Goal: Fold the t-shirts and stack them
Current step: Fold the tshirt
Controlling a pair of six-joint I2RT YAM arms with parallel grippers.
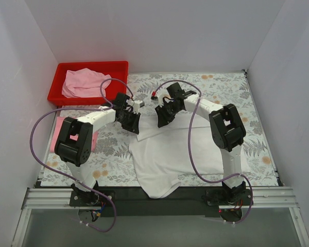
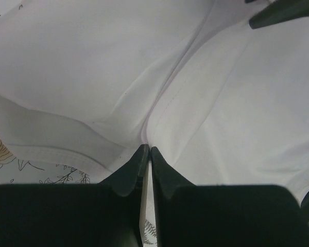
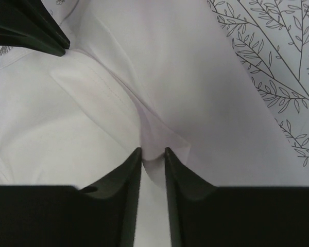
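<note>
Pinching folds of white shirt (image 1: 170, 154) with left jaws and right jaws, both closing on cloth; beyond left jaws, bin (image 1: 87, 66) holding pink shirt (image 1: 82, 82).

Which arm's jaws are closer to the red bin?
Left. The left arm holds its jaws off the near right corner of the red bin; the right arm holds its jaws farther right, on the white shirt.
</note>
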